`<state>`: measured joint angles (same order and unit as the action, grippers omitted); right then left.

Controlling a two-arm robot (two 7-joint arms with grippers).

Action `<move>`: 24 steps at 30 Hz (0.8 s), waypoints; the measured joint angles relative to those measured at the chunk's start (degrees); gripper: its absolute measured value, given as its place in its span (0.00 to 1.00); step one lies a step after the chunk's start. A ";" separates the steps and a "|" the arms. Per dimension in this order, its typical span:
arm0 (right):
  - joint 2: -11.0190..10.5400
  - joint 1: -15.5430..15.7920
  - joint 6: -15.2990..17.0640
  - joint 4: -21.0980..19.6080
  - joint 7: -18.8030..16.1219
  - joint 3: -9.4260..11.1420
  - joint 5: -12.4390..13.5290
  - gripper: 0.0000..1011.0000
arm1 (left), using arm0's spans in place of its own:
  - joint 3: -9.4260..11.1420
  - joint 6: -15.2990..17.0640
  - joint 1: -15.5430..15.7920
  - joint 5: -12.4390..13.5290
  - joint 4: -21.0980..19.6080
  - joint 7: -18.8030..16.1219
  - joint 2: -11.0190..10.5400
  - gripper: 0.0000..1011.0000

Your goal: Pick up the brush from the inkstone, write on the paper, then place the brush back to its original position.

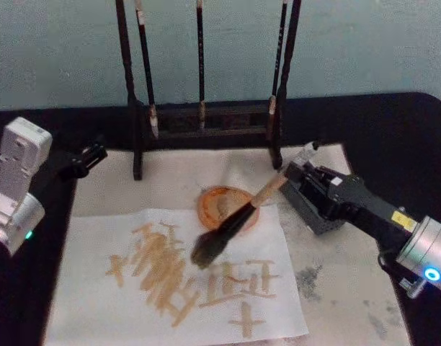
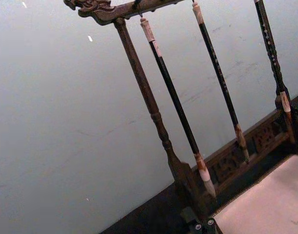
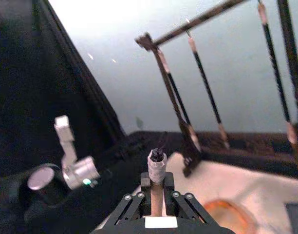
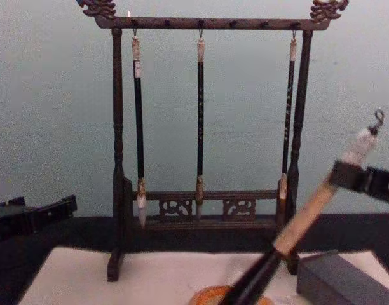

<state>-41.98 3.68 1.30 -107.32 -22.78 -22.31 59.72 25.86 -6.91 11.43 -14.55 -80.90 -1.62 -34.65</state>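
Clearly the right pincer (image 1: 288, 176) is clamped narrow on the brush (image 1: 243, 214), gripping the tan handle high up, just under the pale end cap. From the right wrist view that cap rises straight out of the pincer (image 3: 156, 194). From the grip, the brush slants down and toward the robot's left, crossing over the inkstone (image 1: 219, 201). Its bushy bristles are over the paper (image 1: 98, 288), just past the dish's near rim. Whether they touch the sheet cannot be told.

The paper carries many tan strokes. Beneath the right pincer sits a grey block (image 1: 312, 218), just beside the inkstone.

The left pincer (image 1: 93, 154) is parked at the left edge, well apart from the brush; it is wide open.

Everything rests on an off-white mat (image 1: 170, 176) over a black desk (image 1: 393, 122). Behind, three slim brushes (image 4: 200, 114) hang on a dark wooden rack (image 4: 207, 24) before a pale blue-grey wall (image 4: 48, 95).
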 joint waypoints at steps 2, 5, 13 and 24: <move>0.98 -0.42 -0.23 -0.03 -1.24 0.05 0.25 0.15 | 0.00 0.00 0.00 0.00 0.00 0.00 0.00 0.99; 2.41 -1.44 -0.27 0.45 -2.56 -0.62 0.34 0.15 | 0.00 0.00 0.00 0.00 0.00 0.00 0.00 0.99; 5.50 -4.77 1.40 3.63 -3.44 -3.64 -0.70 0.15 | 0.00 0.00 0.00 0.00 0.00 0.00 0.00 0.99; 7.19 -6.82 2.48 7.44 -2.54 -5.96 -3.32 0.15 | 0.00 0.00 0.00 0.00 0.00 0.00 0.00 0.99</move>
<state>-34.79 -3.14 3.78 -99.88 -25.32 -28.27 56.41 25.86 -6.91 11.43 -14.55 -80.90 -1.62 -34.65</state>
